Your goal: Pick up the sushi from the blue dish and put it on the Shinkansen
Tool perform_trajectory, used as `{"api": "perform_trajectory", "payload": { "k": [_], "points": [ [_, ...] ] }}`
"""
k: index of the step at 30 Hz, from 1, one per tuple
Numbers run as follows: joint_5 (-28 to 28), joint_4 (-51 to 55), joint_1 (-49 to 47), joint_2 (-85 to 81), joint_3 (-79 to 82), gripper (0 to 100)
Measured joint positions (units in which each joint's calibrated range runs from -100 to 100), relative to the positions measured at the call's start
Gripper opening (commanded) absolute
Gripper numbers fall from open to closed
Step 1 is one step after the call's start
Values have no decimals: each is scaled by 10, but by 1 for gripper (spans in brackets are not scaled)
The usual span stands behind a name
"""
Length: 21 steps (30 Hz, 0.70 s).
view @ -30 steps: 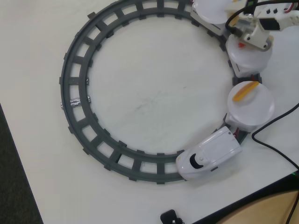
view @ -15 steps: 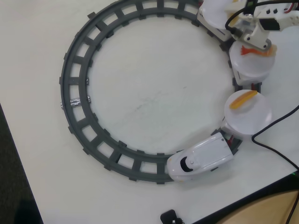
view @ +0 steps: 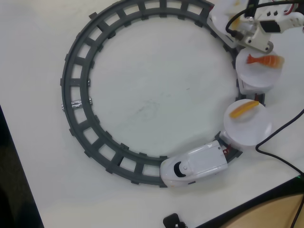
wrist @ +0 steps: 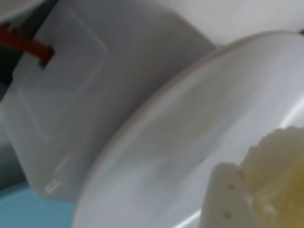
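Overhead view: arm [view: 259,28] above the Shinkansen's [view: 197,166] last plate [view: 223,16].
Wrist view shows sushi [wrist: 273,175] beside a fingertip [wrist: 228,199]; grip unclear.

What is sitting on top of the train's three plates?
The plate behind the engine carries a yellow-orange strip; the next plate carries an orange shrimp. The robot arm covers the third plate; the wrist view shows pale sushi over a white plate.

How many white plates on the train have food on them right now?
2 for sure: the shrimp plate at upper right and the yellow strip plate below it. A third plate, under the arm, is mostly hidden.
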Motion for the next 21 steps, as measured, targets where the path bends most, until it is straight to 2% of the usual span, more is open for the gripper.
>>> {"api": "perform_trajectory", "payload": {
  "k": [6,15,18,21],
  "points": [
    [-1,88,-3,-2,-1,5],
    [-1,177,-17,-13,-19,33],
    [-1,180,-9,-37,-16,39],
    [-1,177,12,-67,-11,40]
  ]
}}
